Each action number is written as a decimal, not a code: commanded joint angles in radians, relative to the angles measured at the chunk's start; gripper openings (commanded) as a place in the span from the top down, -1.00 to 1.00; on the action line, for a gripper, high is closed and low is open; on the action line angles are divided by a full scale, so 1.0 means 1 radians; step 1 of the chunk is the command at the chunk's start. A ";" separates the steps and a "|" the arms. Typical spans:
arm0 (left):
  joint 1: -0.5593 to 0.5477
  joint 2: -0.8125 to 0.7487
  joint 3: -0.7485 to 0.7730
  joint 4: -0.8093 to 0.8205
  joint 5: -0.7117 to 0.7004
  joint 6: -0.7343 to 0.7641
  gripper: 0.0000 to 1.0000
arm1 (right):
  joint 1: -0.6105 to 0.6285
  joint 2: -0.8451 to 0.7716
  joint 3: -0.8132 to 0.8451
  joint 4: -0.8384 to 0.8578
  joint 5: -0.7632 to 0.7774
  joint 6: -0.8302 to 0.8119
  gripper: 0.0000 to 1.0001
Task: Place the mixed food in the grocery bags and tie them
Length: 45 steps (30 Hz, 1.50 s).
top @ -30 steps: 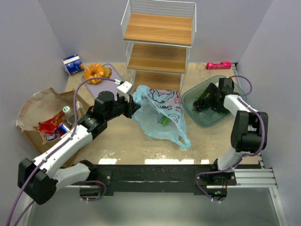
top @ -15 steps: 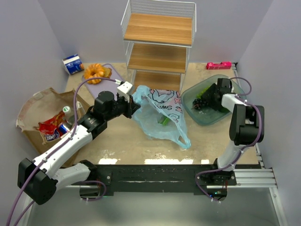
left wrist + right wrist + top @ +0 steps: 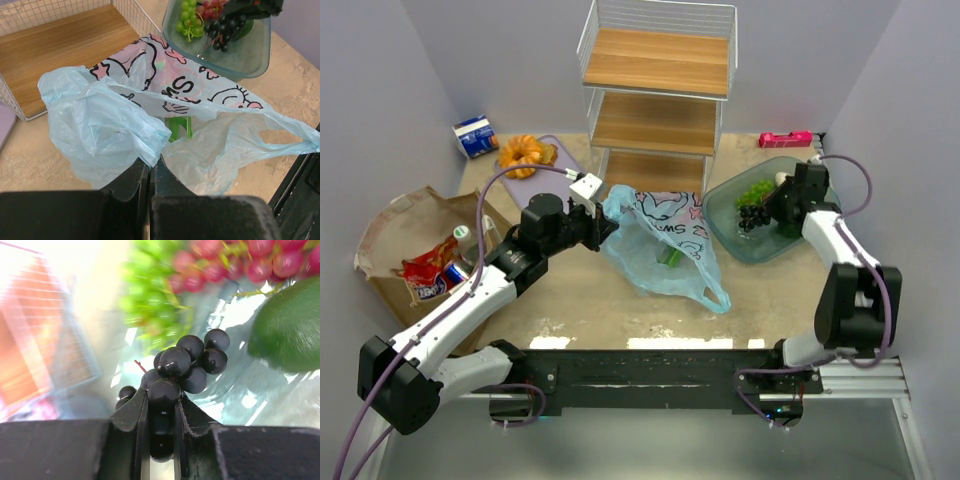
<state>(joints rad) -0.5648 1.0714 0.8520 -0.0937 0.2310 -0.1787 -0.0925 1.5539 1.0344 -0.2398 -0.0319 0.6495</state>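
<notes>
- Now the right gripper (image 3: 161,401) pinches the bunch of dark grapes (image 3: 186,365), its two fingers pressed against the lowest berries while the rest of the bunch sticks out beyond the tips.
- From above, that bunch is over the green translucent bowl (image 3: 760,248) at the table's right; whether it touches the bowl floor cannot be told.
- Green grapes (image 3: 150,300) and red grapes (image 3: 225,265) lie in the same bowl, just beyond the dark ones.
- The left gripper (image 3: 151,167) is pressed together on a bunched edge of the light-blue plastic bag (image 3: 115,125).
- That bag lies mid-table in front of the wire shelf (image 3: 658,90), its mouth facing the table's front edge, with something green (image 3: 179,127) showing inside.
- At far left, the brown paper bag (image 3: 405,225) holds the red snack packet (image 3: 428,268).
</notes>
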 commanded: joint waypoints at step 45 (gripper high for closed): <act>0.002 0.004 -0.013 0.057 0.096 0.038 1.00 | 0.671 -0.175 -0.042 0.017 -0.413 -0.123 1.00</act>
<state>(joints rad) -0.5648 1.0847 0.8433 -0.0841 0.2935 -0.1638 0.6117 1.3506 0.9108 -0.2691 -0.5316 0.4507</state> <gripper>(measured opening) 0.020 0.187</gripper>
